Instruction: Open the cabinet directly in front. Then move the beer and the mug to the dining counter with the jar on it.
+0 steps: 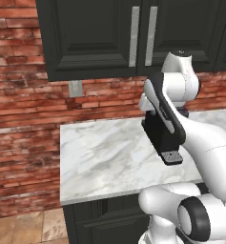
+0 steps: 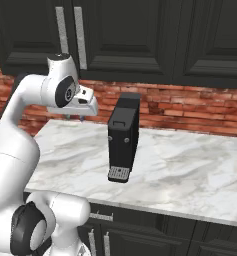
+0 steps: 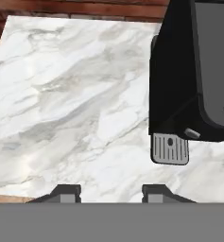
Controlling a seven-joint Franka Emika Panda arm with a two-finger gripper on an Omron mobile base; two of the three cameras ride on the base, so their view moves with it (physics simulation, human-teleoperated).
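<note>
The black wall cabinet hangs directly ahead with both raised-panel doors closed, its top edge cut off and whatever sits inside hidden; two long brushed-silver bar handles run down the middle seam. Below it, rough red brick wall carries a small grey outlet plate. A veined white-grey marble table on black base cabinets bears a boxy black coffee machine with a ribbed grey drip tray, partly masked by the white arm in the left base view. The end effector hovers above the marble, its dark fingertips standing apart, holding nothing.
</note>
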